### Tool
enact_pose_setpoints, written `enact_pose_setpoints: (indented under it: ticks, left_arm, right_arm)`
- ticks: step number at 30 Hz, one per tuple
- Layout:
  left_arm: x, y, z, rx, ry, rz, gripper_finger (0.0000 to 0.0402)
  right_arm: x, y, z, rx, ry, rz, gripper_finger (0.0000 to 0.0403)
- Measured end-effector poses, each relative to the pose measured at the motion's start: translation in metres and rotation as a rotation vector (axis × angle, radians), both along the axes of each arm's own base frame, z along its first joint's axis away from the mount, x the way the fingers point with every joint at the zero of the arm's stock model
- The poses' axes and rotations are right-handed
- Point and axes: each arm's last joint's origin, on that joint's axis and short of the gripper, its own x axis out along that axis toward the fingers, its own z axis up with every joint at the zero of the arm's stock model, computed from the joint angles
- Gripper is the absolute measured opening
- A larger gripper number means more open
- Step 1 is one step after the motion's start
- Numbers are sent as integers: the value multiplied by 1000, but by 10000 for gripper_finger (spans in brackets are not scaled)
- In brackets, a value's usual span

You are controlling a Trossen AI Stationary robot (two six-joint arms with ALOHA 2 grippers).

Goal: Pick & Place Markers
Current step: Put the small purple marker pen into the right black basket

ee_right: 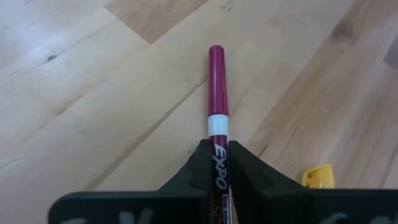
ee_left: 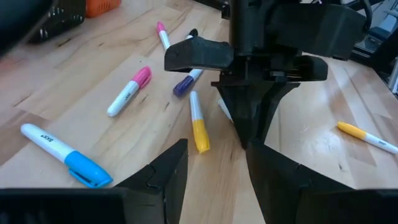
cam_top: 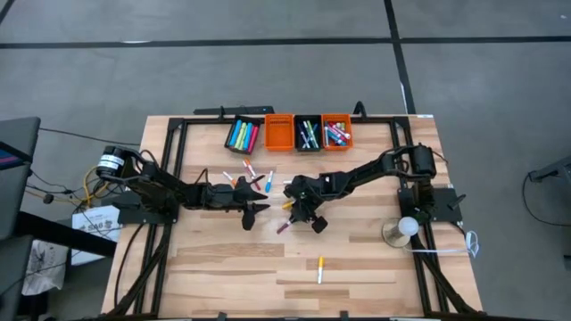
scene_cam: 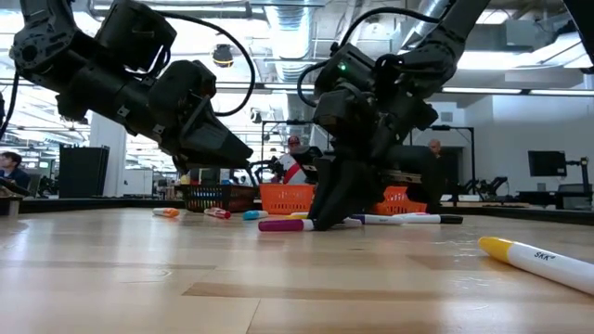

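Observation:
Loose markers lie on the wooden table's middle: pink-capped (ee_left: 127, 92), blue-capped (ee_left: 62, 155), yellow-capped (ee_left: 198, 121) and purple-capped (ee_left: 186, 81). My right gripper (ee_right: 219, 171) is down at the table, shut on a white marker with a dark magenta cap (ee_right: 216, 81), which also shows in the low view (scene_cam: 283, 224). My left gripper (ee_left: 214, 177) stands open just left of the right gripper (cam_top: 299, 217), a little above the table (scene_cam: 223, 148), with nothing between its fingers. A yellow marker (cam_top: 320, 267) lies alone toward the near edge. My right gripper pinches the magenta-capped marker's white barrel (ee_right: 219, 163) between its two fingers, just behind the cap. The fingers slant down from the table's right and far side. The marker points forward out of the hold, and its cap end (scene_cam: 278, 224) lies on the table.
Four small bins stand in a row at the far edge: black (cam_top: 243, 134), orange (cam_top: 279, 131), black (cam_top: 309, 134), orange (cam_top: 336, 132); three hold markers. A white round object (cam_top: 406, 227) sits at the right. Bare wood lies toward the near edge.

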Motion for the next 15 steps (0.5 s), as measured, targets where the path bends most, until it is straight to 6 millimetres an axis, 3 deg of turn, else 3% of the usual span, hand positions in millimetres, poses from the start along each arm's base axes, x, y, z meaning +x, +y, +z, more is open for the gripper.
enact_pose_setpoints:
  ticks: [7,15]
  left_arm:
    - [0,0,0,-2,-1,1,159]
    - [0,0,0,-5,-1,1,159]
  right_arm:
    - [-5,6,16,27,9,-14,36]
    - [-17,8,48,21,7,-4,20]
